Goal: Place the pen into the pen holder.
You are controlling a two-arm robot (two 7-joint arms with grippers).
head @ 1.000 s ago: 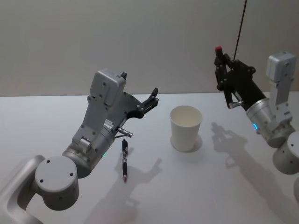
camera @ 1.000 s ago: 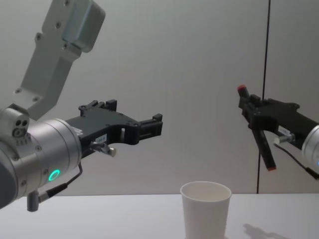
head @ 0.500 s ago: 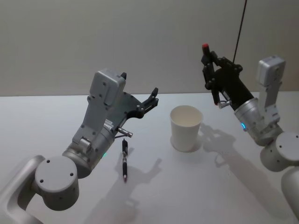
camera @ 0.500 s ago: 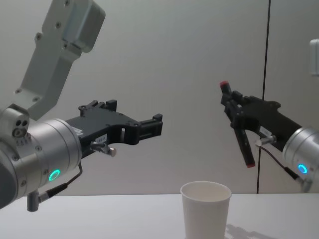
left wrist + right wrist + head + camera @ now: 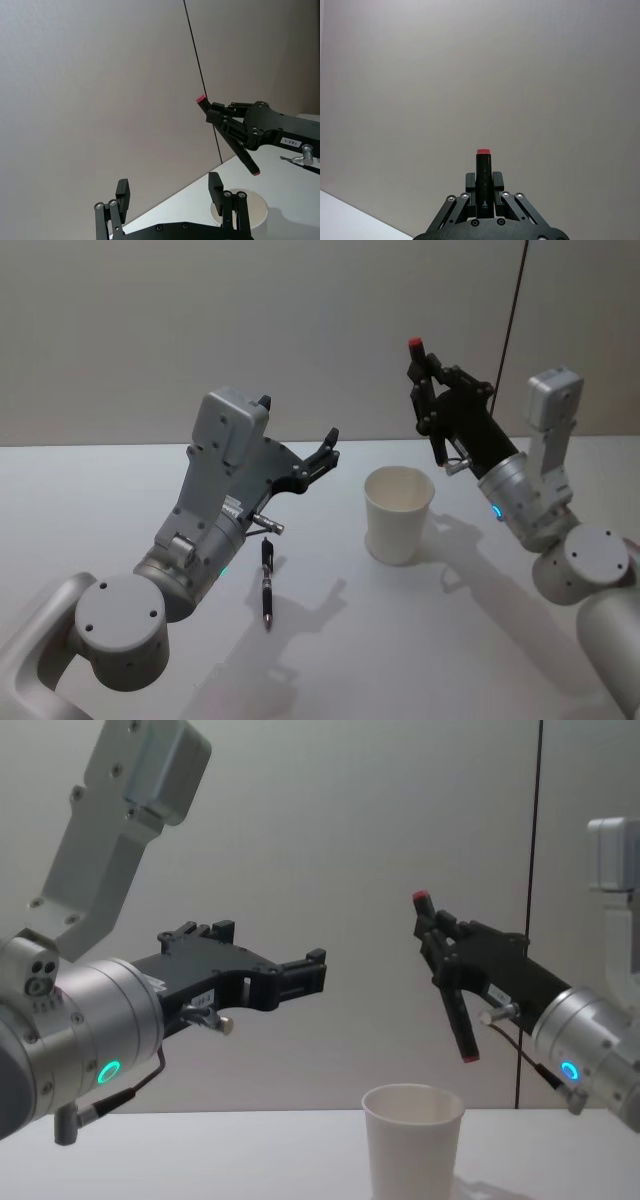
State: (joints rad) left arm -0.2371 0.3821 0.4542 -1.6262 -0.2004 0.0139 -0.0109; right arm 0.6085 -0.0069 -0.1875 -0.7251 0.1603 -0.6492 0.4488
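My right gripper point(image 5: 432, 405) is shut on a black pen point(image 5: 424, 388) with red ends, held nearly upright and tilted. In the chest view the pen point(image 5: 452, 992) hangs with its lower tip a little above the right rim of the pen holder point(image 5: 412, 1140), a white paper cup point(image 5: 398, 515) standing on the table. The right wrist view shows the pen point(image 5: 483, 175) between the shut fingers. My left gripper point(image 5: 325, 450) is raised and open, left of the cup, holding nothing point(image 5: 315, 975).
A second black pen point(image 5: 267, 583) lies on the white table point(image 5: 120, 510) under my left forearm. A thin dark cable point(image 5: 515, 300) runs down the wall behind the right arm. The left wrist view shows the cup point(image 5: 255, 205) and the right gripper point(image 5: 225, 132).
The right arm has carried the pen leftward, from well right of the cup to just above its right rim. The left arm has stayed still.
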